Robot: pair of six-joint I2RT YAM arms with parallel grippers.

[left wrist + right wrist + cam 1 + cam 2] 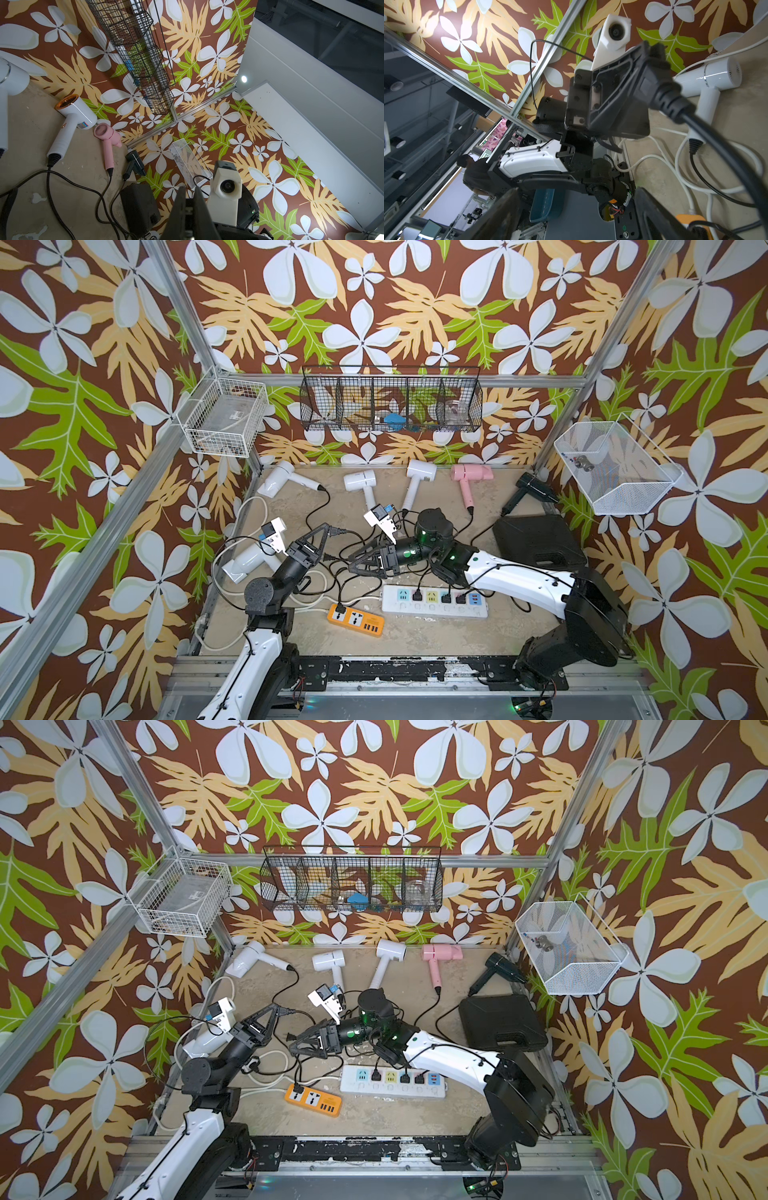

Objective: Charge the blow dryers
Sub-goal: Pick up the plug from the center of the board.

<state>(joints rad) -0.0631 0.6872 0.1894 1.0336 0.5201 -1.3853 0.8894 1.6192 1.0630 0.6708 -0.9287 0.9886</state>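
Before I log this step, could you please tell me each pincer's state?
Left pincer: shut on a black plug.
Right pincer: open, holding nothing.

1. Five blow dryers (420, 475) are lying in a row along the worktop's (415, 639) back.
2. A sixth blow dryer (249, 562) is lying at the left, a case (538, 541) at the right.
3. A power strip (355, 619) is lying in front, a second power strip (434, 601) right of it.
4. The left tool (328, 528), gripping a plug (652, 87), is hanging left of the right tool (352, 566).
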